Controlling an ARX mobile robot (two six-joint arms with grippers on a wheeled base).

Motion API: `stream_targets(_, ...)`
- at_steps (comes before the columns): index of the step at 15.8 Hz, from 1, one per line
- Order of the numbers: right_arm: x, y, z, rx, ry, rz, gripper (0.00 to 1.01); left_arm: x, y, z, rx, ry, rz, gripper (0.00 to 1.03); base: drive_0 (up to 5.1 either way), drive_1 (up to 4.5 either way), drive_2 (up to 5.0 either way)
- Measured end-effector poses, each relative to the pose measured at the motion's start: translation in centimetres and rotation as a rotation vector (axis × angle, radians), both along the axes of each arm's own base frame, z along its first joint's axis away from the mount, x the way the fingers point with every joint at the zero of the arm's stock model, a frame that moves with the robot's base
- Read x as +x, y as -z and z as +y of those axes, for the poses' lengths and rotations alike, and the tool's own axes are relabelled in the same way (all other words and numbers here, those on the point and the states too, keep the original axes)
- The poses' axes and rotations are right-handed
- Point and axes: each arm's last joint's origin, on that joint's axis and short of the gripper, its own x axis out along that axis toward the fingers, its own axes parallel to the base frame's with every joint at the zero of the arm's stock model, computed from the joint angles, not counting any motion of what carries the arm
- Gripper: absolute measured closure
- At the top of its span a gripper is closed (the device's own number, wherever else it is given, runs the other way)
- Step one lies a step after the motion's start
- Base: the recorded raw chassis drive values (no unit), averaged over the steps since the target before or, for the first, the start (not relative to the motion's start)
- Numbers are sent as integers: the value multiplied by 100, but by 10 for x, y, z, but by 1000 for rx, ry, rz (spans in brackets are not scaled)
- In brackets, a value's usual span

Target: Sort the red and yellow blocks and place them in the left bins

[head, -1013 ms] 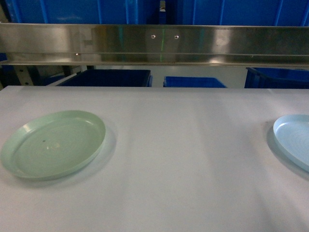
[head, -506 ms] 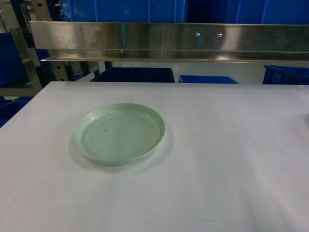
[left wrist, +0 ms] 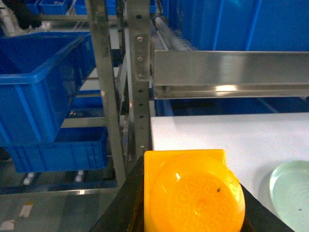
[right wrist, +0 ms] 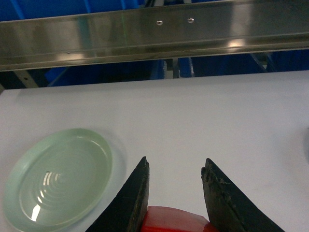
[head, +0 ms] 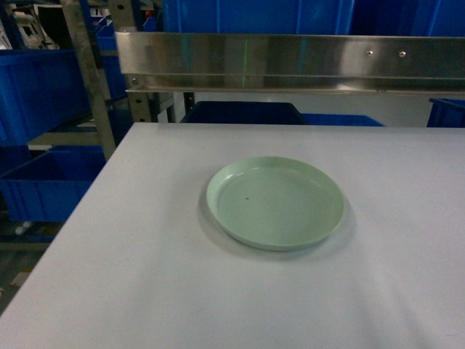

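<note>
I'm in the carry step: both blocks are off the counter (head: pixel 145 291) and neither is in a bin yet. My left gripper (left wrist: pixel 193 203) is closed around the yellow block (left wrist: pixel 193 193), which fills the bottom of the left wrist view. My right gripper (right wrist: pixel 174 193) holds its fingers (right wrist: pixel 133 198) a little apart with the red block (right wrist: pixel 174 220) seated between them at their base; I judge it gripped. In the head view only the green plate (head: pixel 275 202) sits on the counter, and the blue bins (head: pixel 43 94) stand on the rack at 9 to 10 o'clock. Next I'd bring the left arm over an open bin (left wrist: pixel 38 82), then let the yellow go.
</note>
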Motion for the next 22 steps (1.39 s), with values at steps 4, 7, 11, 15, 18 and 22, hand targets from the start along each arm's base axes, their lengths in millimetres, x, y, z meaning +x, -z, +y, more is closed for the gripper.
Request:
stream_targets(4,0,0,0,0,-2,-1,73,0,0,1,0,-2,-2,76,-505,241,241)
stream_targets(7,0,0,0,0,-1,1,73,0,0,1,0,-2,-5,76,-510,235,235)
stream_targets(11,0,0,0,0,-1,-2,73,0,0,1,0,-2,-4,76,-505,241,241)
stream_targets(15,0,0,0,0,-1,0,73,0,0,1,0,-2,-5,76,-502,243,243)
stream_targets(18,0,0,0,0,-1,-2,73,0,0,1,0,-2,-3,76,-496,249,249)
stream_targets(22,0,0,0,0,1,0,73,0,0,0,0,-1,-3,76,-503,243,243)
